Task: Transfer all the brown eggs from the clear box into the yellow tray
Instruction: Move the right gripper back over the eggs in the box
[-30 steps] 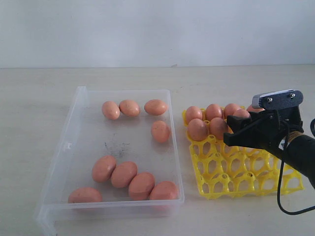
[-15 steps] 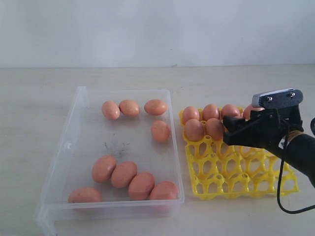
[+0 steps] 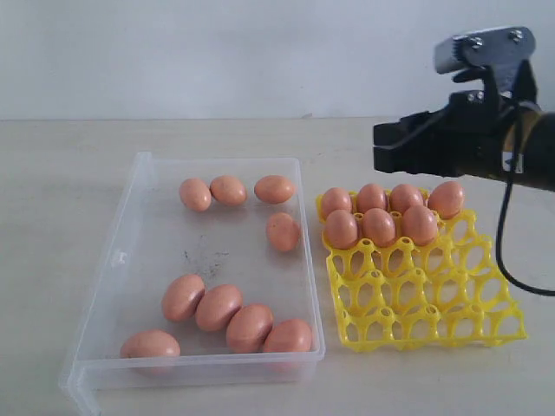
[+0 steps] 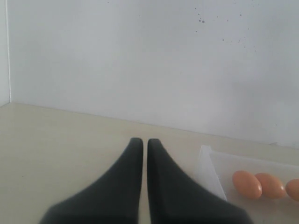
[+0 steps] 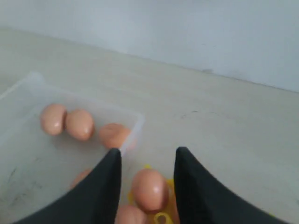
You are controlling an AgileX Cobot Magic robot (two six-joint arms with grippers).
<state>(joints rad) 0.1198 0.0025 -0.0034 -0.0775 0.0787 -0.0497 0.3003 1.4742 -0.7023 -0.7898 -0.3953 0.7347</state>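
Orange-brown oval eggs (image 3: 218, 307): nine in shallow clear plastic box (image 3: 173, 238) on table, seven in yellow lattice tray (image 3: 416, 296), far cups. Right fingers (image 5: 105, 186) apart, empty, above tray. Left fingers (image 4: 128, 179) together.

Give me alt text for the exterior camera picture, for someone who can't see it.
Nine brown eggs lie in a clear box on the left of a pale table, and seven more sit in the far two rows of the yellow tray beside it. The right gripper hovers above the tray's far edge, its fingers holding nothing.
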